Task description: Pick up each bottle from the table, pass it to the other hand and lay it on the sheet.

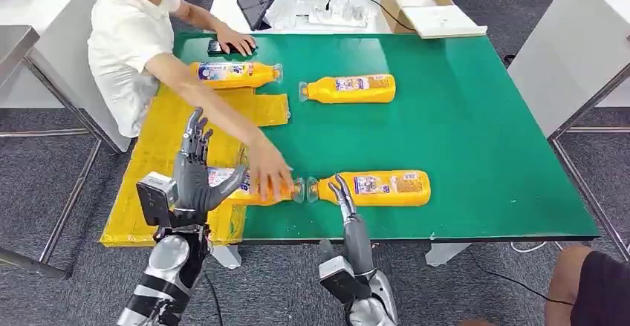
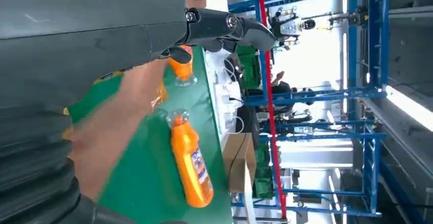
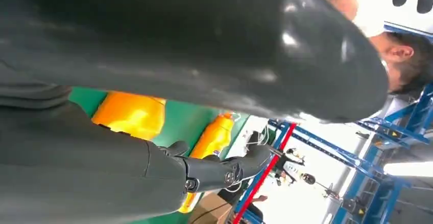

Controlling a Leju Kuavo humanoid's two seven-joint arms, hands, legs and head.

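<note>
orange bottle [image 1: 256,190] under a person's hand [image 1: 269,171]; left hand [image 1: 195,170] and right hand [image 1: 348,211] both empty, fingers spread

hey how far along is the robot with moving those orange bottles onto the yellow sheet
Partly done. One bottle lies on the yellow sheet; a person's hand grips another at its edge. Both the left hand and right hand hold nothing. Two bottles remain on the green table.

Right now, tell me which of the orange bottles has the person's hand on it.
The near-left bottle, lying at the yellow sheet's edge beside the left hand: the person's hand covers it. The other three lie untouched.
</note>
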